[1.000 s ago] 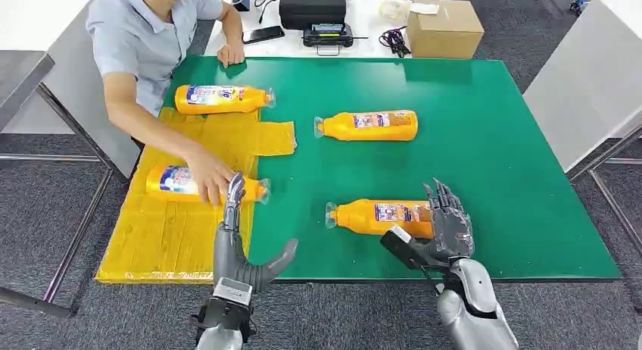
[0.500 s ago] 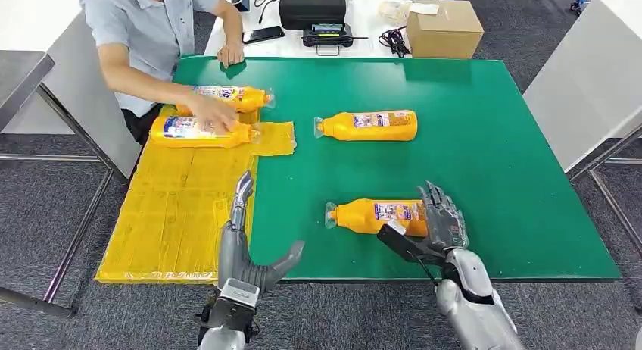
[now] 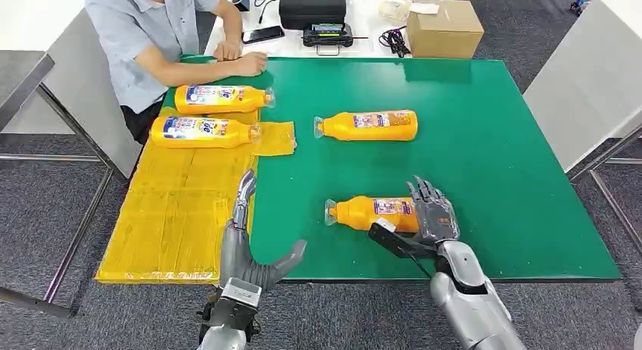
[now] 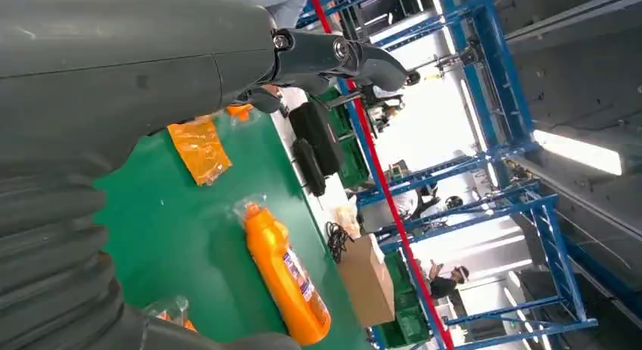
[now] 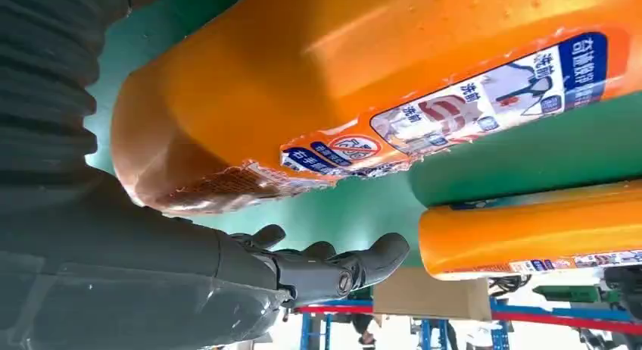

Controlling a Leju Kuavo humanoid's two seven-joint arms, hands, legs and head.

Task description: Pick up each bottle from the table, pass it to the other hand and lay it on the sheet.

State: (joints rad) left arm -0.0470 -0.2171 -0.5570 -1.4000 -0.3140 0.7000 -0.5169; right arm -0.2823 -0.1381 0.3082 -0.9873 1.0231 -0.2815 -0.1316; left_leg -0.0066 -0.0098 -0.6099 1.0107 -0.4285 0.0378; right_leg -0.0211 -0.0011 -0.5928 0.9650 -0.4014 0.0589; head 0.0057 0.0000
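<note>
Four glossy orange bottles: two on the crinkled yellow sheet (image 3: pixel 174 214), two on green felt tabletop (image 3: pixel 492 138); right robot hand (image 3: pixel 430 214) cups the near-edge bottle (image 3: pixel 371 214); left robot hand (image 3: pixel 246 236) spread wide.

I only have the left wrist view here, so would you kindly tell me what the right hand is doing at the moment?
Observer: The right hand has its fingers spread around the base end of the nearest orange plastic bottle, which lies on the green table mat.
Operator: Thank you. How many bottles lie on the sheet?
Observer: Two labelled orange bottles lie on the crinkled yellow sheet. One of them lies at the sheet's far edge.
Operator: Is anyone close to them?
Observer: A person's hands rest at the table's far edge, apart from the bottles.
</note>
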